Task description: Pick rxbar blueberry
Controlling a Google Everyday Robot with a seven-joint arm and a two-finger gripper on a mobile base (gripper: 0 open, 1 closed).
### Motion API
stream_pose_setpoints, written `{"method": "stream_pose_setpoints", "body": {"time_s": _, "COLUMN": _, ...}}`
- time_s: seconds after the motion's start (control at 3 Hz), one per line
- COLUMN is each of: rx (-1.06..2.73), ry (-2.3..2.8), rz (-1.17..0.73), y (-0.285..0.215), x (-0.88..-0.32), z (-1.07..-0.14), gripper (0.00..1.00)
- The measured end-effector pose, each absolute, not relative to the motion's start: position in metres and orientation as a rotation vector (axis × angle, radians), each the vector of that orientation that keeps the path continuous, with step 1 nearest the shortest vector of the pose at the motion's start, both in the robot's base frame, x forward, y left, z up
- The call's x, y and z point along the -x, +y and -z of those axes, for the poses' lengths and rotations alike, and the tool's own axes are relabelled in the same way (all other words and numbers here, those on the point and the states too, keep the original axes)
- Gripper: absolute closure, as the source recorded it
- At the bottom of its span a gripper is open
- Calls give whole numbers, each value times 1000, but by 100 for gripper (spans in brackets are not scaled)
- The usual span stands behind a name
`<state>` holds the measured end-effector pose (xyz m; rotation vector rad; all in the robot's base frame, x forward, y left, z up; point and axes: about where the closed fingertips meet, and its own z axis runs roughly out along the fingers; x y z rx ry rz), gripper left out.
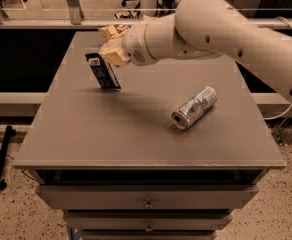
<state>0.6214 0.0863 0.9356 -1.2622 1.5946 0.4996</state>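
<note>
The rxbar blueberry [103,72] is a dark navy flat wrapper with a white end patch. It hangs on edge from my gripper [109,57], off the grey table [136,134], near the table's back left. The gripper is shut on the bar's upper end. My white arm [226,29] reaches in from the right and crosses the back of the table.
A silver can [194,107] lies on its side right of centre. A brown-and-tan chip bag [109,31] at the back is mostly hidden behind my arm. Drawers [148,203] sit under the tabletop. A rail and chairs stand behind the table.
</note>
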Motion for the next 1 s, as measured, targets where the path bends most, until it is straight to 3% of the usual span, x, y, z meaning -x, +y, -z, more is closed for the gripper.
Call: {"method": "stream_pose_setpoints", "body": {"time_s": 1.0, "rx": 1330, "ry": 1434, "rz": -532, "y": 110, "x": -626, "z": -1005, "gripper": 100}}
